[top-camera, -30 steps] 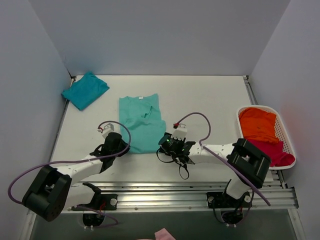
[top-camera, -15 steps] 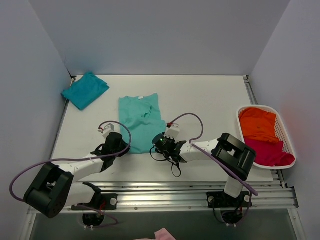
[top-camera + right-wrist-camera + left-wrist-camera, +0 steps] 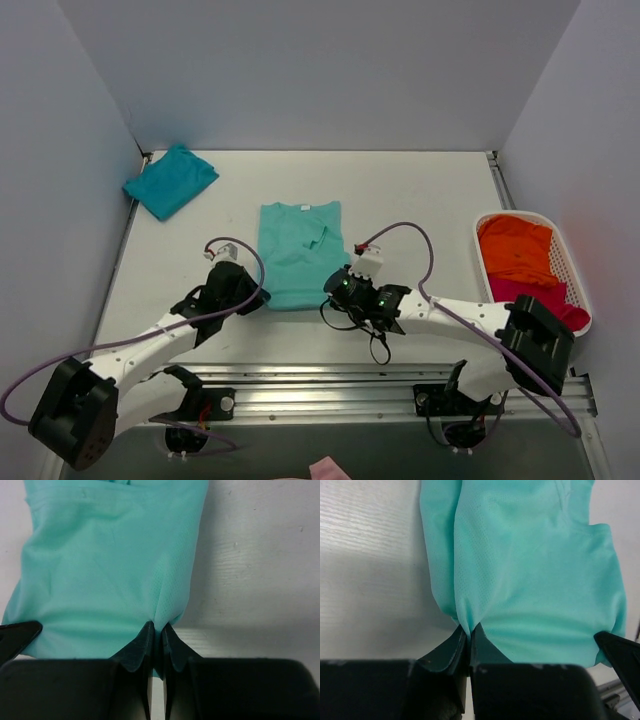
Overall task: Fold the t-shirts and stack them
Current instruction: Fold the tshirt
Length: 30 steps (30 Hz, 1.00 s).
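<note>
The mint-green t-shirt [image 3: 298, 255] is laid mid-table [image 3: 420, 200], long axis running away from the jaws, with its near hem corners pinched in the closed left gripper [image 3: 468, 635] and right gripper [image 3: 159, 632].

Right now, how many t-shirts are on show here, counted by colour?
mint-green t-shirt: 1
teal t-shirt: 1
orange t-shirt: 1
magenta t-shirt: 1
Total: 4
</note>
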Tool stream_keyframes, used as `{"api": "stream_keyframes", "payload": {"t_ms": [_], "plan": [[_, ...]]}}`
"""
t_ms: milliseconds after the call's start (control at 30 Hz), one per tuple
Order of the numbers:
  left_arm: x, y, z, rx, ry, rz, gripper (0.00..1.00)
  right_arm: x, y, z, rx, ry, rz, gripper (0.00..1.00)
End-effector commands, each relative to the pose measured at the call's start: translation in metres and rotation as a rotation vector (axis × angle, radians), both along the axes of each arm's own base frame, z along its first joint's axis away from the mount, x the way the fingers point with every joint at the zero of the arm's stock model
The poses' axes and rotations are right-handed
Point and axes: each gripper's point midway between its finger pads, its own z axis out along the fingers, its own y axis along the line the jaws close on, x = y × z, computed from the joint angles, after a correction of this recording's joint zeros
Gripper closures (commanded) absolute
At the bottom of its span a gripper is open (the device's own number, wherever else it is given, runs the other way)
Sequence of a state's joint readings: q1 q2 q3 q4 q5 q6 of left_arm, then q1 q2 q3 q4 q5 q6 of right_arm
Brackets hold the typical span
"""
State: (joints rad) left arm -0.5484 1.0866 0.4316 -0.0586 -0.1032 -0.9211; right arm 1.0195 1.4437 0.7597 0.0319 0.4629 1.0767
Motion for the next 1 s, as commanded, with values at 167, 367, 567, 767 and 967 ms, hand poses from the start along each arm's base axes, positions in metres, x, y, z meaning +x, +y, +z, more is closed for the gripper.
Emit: {"api": "stream_keyframes", "payload": {"t_ms": [167, 367, 567, 767, 967], "plan": [[-0.013, -0.005, 0.04, -0.026, 0.0, -0.067, 0.98, -0.004, -0.042, 0.031, -0.136, -0.051, -0.064, 1.0], [0.021, -0.021, 0.085, -0.046, -0.067, -0.08, 0.98, 0.032, -0.032, 0.054, -0.159, -0.089, -0.087, 1.0], [0.069, -0.034, 0.101, -0.048, -0.076, -0.068, 0.98, 0.077, -0.034, 0.062, -0.157, -0.087, -0.119, 1.0], [0.102, -0.034, 0.088, -0.06, -0.054, -0.041, 0.98, 0.104, -0.03, 0.06, -0.172, -0.068, -0.124, 1.0], [0.129, -0.022, 0.084, -0.076, -0.042, -0.01, 0.98, 0.128, -0.015, 0.066, -0.174, -0.069, -0.119, 1.0]]}}
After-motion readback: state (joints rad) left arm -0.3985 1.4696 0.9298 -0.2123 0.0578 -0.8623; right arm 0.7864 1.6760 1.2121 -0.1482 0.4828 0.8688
